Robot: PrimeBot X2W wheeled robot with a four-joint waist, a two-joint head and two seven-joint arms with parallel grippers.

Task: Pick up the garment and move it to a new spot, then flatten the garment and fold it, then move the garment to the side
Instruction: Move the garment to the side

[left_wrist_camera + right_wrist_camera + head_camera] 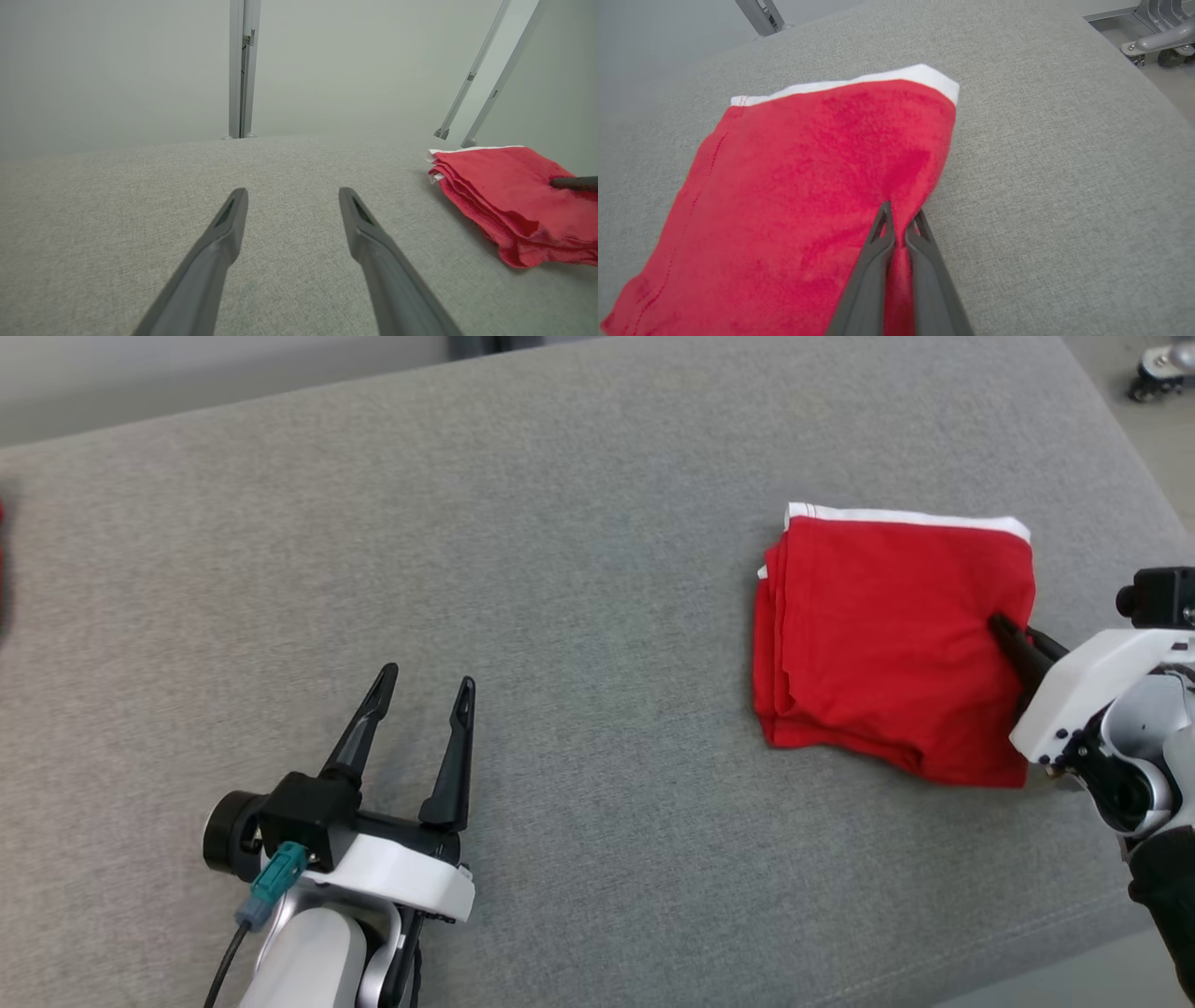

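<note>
The garment [887,635] is red with a white band along its far edge, folded into a thick rectangle on the right part of the grey cushion [560,569]. My right gripper [1004,630] is shut on the garment's right edge; in the right wrist view [901,217] red cloth is pinched between the two fingers. The garment [509,196] also shows at the right of the left wrist view, with a dark finger of the right gripper [572,183] on it. My left gripper [425,681] hovers open over bare cushion at the lower left, far from the garment.
The cushion's front edge [1027,952] runs along the lower right, with pale floor beyond it. A wheeled metal base [1162,369] stands on the floor at the far right. Metal frame posts [243,70] rise behind the cushion before a pale wall.
</note>
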